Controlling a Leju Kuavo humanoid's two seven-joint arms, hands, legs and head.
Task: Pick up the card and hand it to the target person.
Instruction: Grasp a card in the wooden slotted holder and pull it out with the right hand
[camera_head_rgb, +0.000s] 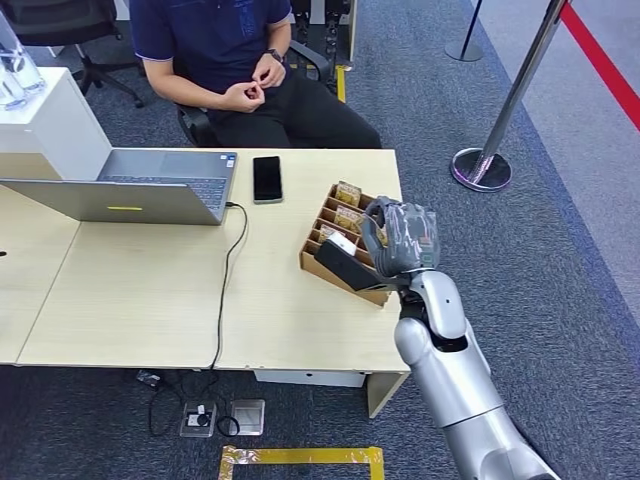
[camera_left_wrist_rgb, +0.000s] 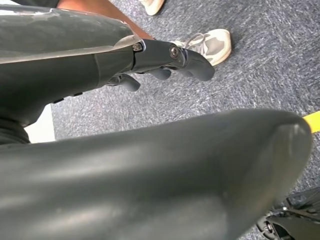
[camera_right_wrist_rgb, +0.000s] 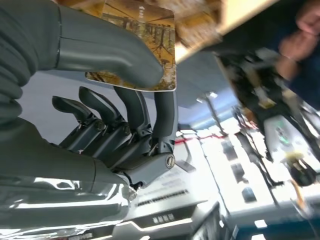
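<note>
My right hand (camera_head_rgb: 400, 238) hovers over the cardboard card box (camera_head_rgb: 326, 215) at the table's right end. In the right wrist view that hand (camera_right_wrist_rgb: 124, 100) pinches a yellow-brown printed card (camera_right_wrist_rgb: 151, 35) between the thumb and a finger, lifted off the box. The card in the head view is a pale sliver (camera_head_rgb: 341, 243) by the fingers. A seated person in a dark shirt (camera_head_rgb: 219, 40) faces the table from its far side, hands together. My left hand (camera_left_wrist_rgb: 166, 57) hangs over carpet, fingers loosely extended, holding nothing.
An open laptop (camera_head_rgb: 128, 185) with a black cable (camera_head_rgb: 226, 270) and a black phone (camera_head_rgb: 267, 178) lie on the wooden table (camera_head_rgb: 151, 300). A stanchion post (camera_head_rgb: 483, 165) with red belt stands to the right. A floor socket (camera_head_rgb: 200, 418) sits below the table's front edge.
</note>
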